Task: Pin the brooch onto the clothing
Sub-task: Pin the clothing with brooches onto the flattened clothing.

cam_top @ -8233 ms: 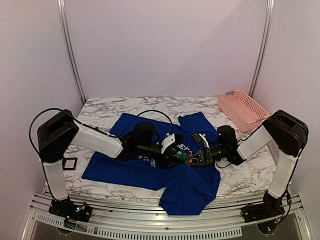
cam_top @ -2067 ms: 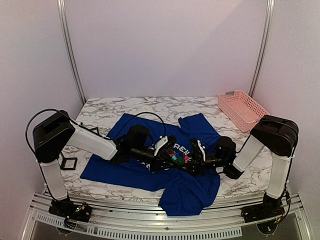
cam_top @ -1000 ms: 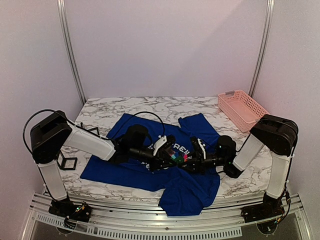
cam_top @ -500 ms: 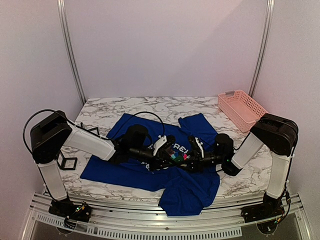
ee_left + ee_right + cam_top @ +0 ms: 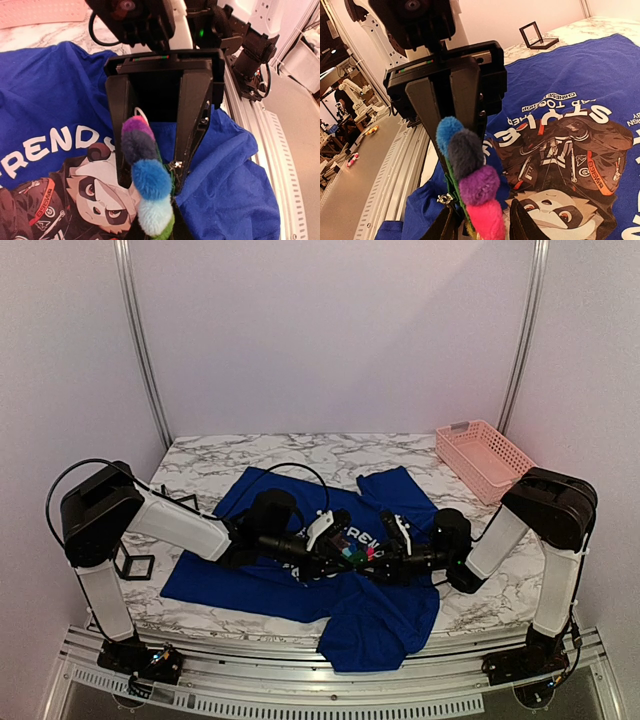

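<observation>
1. Blue T-shirt [image 5: 225, 585] is spread flat-ish on the marble table [image 5: 300, 452]. The brooch [image 5: 470, 170] isn't pinned to it yet. It's up in the air between the two arms, just over the chest print [image 5: 570, 145]. Everything below is my guess at what could bite.
2. Left gripper [image 5: 449, 150] has its jaws squeezed together, by the look of it on the thin backing edge of the brooch. That's not much to hold. If it twists, I'd expect the flower to swivel or pop out.
3. Right gripper [image 5: 150, 175] is part-way closed around the pom-pom end. It doesn't read as a grip, and I can't see contact on one side. Fluffy petals squash, so a tug from the other arm could slide it out.
4. Two arms are on one tiny thing. If they move out of step, they'll either bend the pin clasp [image 5: 173, 164] or yank the brooch away from one of them.
5. The fingers are nose to nose, nearly touching. Tilt one to aim the pin and they could knock together.
6. The cloth is loose and nothing's holding it down. Pushing the pin in may just shove the fabric along or bunch it, so the point skates off instead of going through. It could also catch both layers.
7. Part of the shirt hangs over the near edge, so a drag could pull more of it off.
</observation>
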Robot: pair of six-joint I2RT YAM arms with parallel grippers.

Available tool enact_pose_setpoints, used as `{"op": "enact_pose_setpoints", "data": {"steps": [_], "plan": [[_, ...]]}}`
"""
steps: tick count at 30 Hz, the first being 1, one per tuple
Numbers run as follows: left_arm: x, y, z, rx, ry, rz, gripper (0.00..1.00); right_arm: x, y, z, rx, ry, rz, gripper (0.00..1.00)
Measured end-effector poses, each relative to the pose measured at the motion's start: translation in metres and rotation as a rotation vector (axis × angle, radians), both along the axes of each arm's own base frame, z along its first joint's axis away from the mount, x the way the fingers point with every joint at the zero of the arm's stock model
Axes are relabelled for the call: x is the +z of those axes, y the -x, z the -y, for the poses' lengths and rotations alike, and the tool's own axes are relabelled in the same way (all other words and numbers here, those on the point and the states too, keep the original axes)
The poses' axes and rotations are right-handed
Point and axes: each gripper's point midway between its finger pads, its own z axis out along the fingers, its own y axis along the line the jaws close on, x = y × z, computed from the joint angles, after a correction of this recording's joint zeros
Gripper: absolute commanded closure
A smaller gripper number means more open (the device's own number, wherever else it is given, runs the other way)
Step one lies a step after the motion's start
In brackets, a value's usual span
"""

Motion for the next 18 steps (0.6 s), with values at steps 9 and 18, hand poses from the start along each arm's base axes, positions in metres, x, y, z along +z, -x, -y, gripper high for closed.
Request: {"op": "enact_pose_setpoints", "data": {"steps": [9,18], "plan": [[-0.0001,-0.0008,-0.0001,0.004,-0.001,0.002,1.00,0.0009,0.0001,0.0000,-0.001,-0.001,-0.007,0.70],[0.0023,-0.0015,0.0007,0.005,0.007,0.009,1.00,0.0030,-0.0018,0.0024,-0.002,-0.010,-0.012,0.65]]}}
